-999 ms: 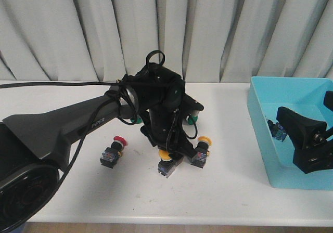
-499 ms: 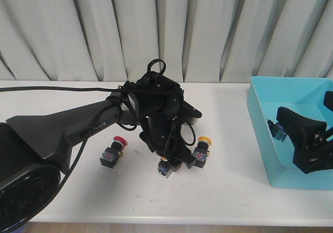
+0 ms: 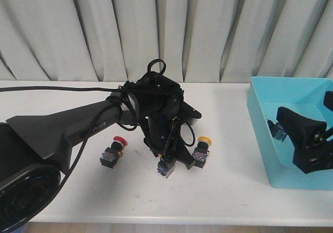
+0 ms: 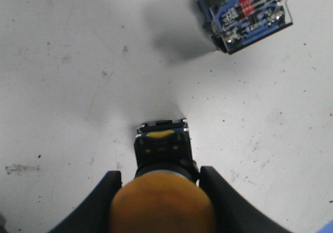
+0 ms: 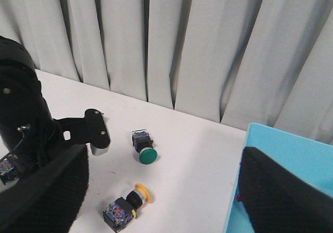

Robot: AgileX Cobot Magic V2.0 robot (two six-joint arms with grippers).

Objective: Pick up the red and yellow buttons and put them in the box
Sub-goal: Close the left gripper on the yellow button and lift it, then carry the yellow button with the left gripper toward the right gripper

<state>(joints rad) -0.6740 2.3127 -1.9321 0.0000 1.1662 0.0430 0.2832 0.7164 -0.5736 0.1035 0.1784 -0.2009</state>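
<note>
The left claw (image 3: pixel 169 163) is down at the middle of the white tabletop (image 3: pixel 78 191), its two black fingers (image 4: pixel 106 189) straddling the yellow cap of a yellow button (image 4: pixel 162 204); in the left wrist view the fingers sit tight against both sides of the cap, so it reads as gripping that button, whose black body points away from the claw onto the tabletop. Just beside it, at about 3 o'clock, lies a second yellow-capped button (image 3: pixel 201 151) on its side, and at about 9 o'clock, a little apart, lies a red-capped button (image 3: pixel 112 152). A green-capped button (image 5: pixel 144 149) shows in the right wrist view, farther back toward the curtain (image 3: pixel 208 30). The light-blue box (image 3: pixel 263 134) stands at the right edge of the tabletop with one button (image 3: pixel 279 130) already inside. The right claw (image 3: pixel 307 139) hangs over the box; I cannot tell how its fingers are set.
</note>
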